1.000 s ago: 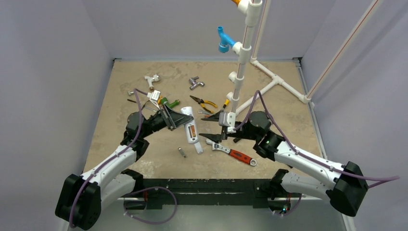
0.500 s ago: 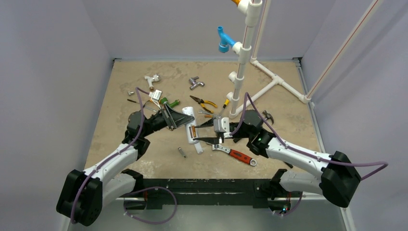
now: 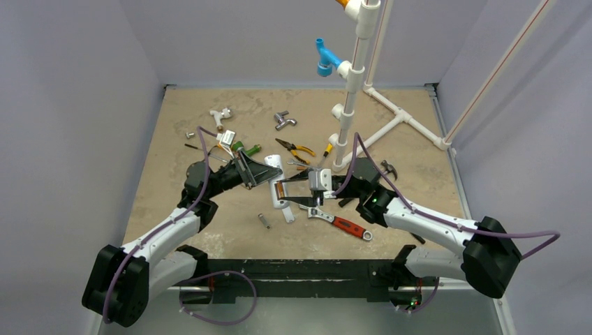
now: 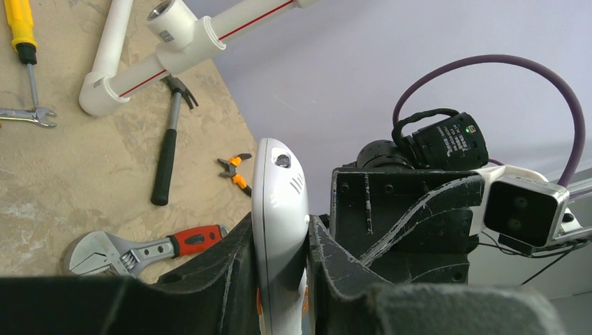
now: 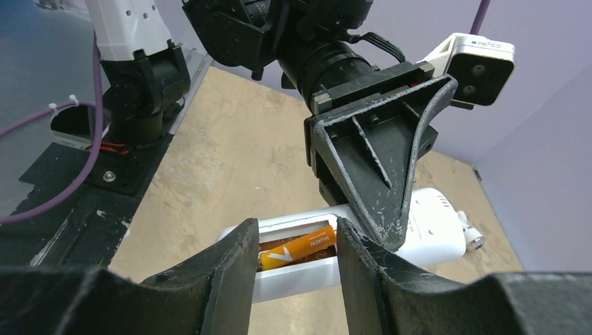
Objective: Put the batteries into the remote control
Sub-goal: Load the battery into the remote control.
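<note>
- Remote control [image 5: 433,227]: white handset with its back open, near the middle of the table between the two arms. It is gripped close to its emitter end.
- Left gripper [image 4: 280,237]: pressed together on the remote control, one finger on each face.
- Battery [image 5: 297,249]: one orange cell lying in the open compartment, apparently seated or close to it.
- Right gripper [image 5: 295,234]: jaws partly spread, with a finger at each end of the battery. I cannot tell whether they pinch it or only flank it.
- Progress: the first cell is in, or nearly in. The second battery is not found in any view and may be hidden behind the fingers. Judged left to do: seat the first cell fully, load the second, close the back.
- Table [image 3: 209,139]: beige stone-pattern top with a black strip along the near edge.
- Loose items: red-handled wrench [image 3: 343,224] just beside the remote control. Orange-handled pliers [image 3: 295,148] lie beyond it, a small metal cylinder [image 3: 264,221] on its near side, and a hammer [image 4: 167,150] apart to the right.
- Room: white pipe frame [image 3: 352,77] standing at the far right of the table. Plain pale grey walls [image 3: 230,42] on three sides.
</note>
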Action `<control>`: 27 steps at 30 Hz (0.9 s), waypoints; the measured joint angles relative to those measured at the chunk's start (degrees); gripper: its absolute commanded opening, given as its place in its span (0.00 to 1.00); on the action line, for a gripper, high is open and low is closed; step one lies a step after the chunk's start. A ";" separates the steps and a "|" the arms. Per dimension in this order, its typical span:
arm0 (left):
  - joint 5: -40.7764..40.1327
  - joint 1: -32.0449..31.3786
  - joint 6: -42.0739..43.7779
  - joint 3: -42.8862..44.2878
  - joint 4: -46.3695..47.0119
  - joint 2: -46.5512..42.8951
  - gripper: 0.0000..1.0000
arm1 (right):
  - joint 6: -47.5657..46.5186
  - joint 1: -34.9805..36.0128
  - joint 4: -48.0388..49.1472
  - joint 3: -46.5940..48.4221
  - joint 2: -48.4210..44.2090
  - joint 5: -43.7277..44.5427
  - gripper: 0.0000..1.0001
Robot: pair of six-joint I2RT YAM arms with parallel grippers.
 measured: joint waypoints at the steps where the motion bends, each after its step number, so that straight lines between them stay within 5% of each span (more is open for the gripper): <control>1: 0.02 0.00 0.00 0.00 0.00 0.00 0.00 | -0.09 0.00 0.09 0.00 0.00 0.04 0.43; 27: 0.02 -0.04 0.00 0.00 0.39 0.94 0.00 | 1.95 0.79 4.90 1.81 2.47 11.15 0.38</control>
